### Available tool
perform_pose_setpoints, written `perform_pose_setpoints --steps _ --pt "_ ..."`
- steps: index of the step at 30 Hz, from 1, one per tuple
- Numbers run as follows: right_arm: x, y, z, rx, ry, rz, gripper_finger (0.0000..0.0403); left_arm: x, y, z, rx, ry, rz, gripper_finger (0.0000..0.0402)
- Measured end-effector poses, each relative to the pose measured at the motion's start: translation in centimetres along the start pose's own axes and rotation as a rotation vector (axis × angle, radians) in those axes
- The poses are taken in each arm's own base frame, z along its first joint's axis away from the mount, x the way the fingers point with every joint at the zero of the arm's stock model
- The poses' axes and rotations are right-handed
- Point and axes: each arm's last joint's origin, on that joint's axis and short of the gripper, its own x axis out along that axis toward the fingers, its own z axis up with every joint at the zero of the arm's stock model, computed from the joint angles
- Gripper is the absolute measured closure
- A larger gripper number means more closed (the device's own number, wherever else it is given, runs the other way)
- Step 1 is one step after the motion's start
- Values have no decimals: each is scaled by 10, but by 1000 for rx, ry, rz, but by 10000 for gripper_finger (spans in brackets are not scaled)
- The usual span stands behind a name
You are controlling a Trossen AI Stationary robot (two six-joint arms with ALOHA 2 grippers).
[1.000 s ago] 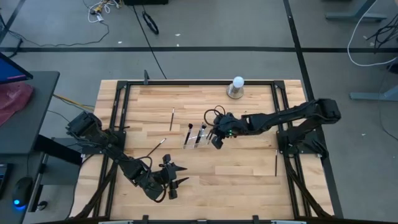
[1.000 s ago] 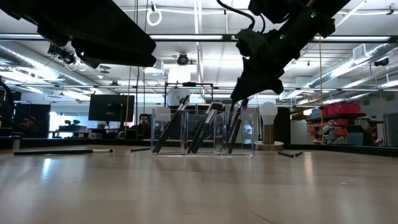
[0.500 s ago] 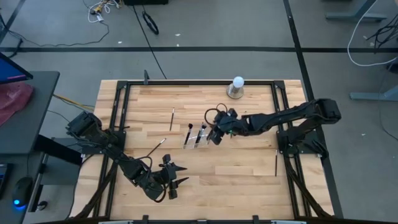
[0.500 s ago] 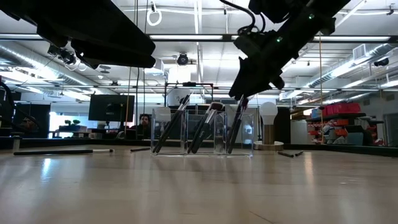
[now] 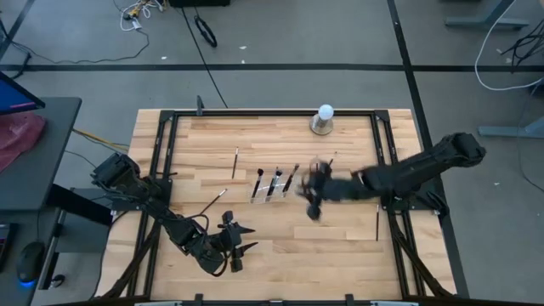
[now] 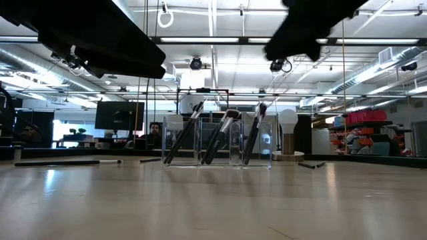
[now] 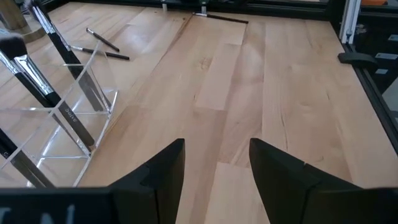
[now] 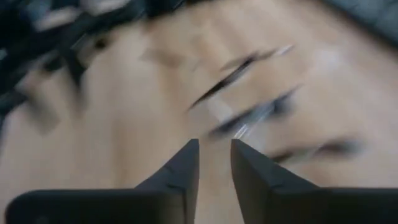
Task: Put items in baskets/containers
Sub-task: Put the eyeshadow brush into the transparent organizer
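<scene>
Four brushes (image 6: 253, 133) stand tilted in the holder (image 5: 270, 189). Right tool (image 5: 311, 210) at its 4 o'clock, slightly parted, empty. Left tool (image 7: 214, 180) released, waiting at 7 o'clock.

The counter (image 5: 272, 238) is made of light brown wood with long stripes. A black frame (image 5: 255, 112) is seen around it. The holder (image 6: 217, 141) is clear like glass. The brushes (image 6: 223, 137) are black. The ball (image 5: 325, 111) is white, on a grey base.
</scene>
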Motion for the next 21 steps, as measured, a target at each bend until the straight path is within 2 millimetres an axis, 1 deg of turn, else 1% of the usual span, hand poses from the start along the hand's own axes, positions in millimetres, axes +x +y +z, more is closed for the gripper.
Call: perform_pose_setpoints --steps 2,5,9,11,13,16,18,21 --pt "-13 16 -15 -5 77 46 324 0 0 1 -10 -4 -2 216" --pt "-31 29 -43 30 234 35 349 0 0 1 -18 -3 -2 216" --pt "-53 30 -77 136 513 -80 383 0 0 1 -19 -7 5 216" --pt "-63 27 -89 198 625 -165 396 1 1 1 -22 -9 10 216" --pt "-71 24 -96 257 690 -239 399 1 1 2 -19 -9 11 216" --pt "-80 22 -104 329 764 -320 378 2 2 2 -20 -10 17 216" --pt "-81 21 -111 376 785 -356 352 2 2 2 -20 -10 18 216" --pt "-81 13 -128 464 819 -452 304 2 2 2 -18 -10 18 216"
